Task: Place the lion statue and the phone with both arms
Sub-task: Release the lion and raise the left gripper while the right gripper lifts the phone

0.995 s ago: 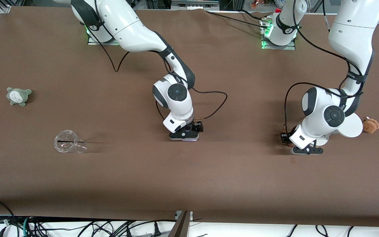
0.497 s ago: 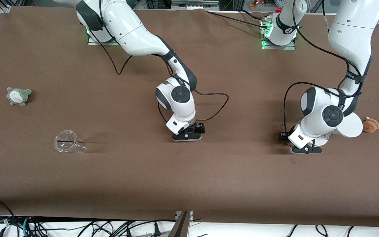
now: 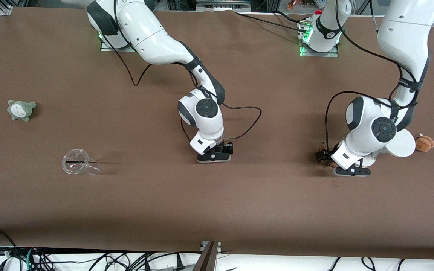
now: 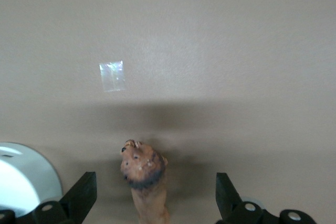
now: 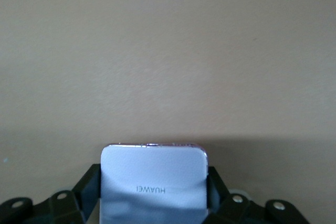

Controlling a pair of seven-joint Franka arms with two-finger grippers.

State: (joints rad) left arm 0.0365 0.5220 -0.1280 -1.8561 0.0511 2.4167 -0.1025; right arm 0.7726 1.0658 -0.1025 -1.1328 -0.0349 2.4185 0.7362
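A: Item, phone [image 5: 153,182]: pale lavender-white, rounded corners, clamped edgewise in the right gripper [image 3: 213,157], low over mid-counter [image 3: 217,210]. Risk?

B: Released tilted, it could slap down flat.

A: Item, lion statue [image 4: 145,174]?

B: Orange-brown, dark mane, beside the white stand [image 3: 399,145]; the left gripper [image 3: 347,170] straddles it, spread wide, not touching. A finger may topple it.

**Head count on the desk**

I'm counting two claws: right claw [image 3: 212,157] and left claw [image 3: 350,171]. One phone [image 5: 153,182], one lion statue [image 4: 145,174]. Two plush toys: grey-green plush [image 3: 21,109], tan-brown plush [image 3: 424,143]. One clear cup [image 3: 78,162], one white stand [image 3: 401,145], one scrap of tape [image 4: 112,75].
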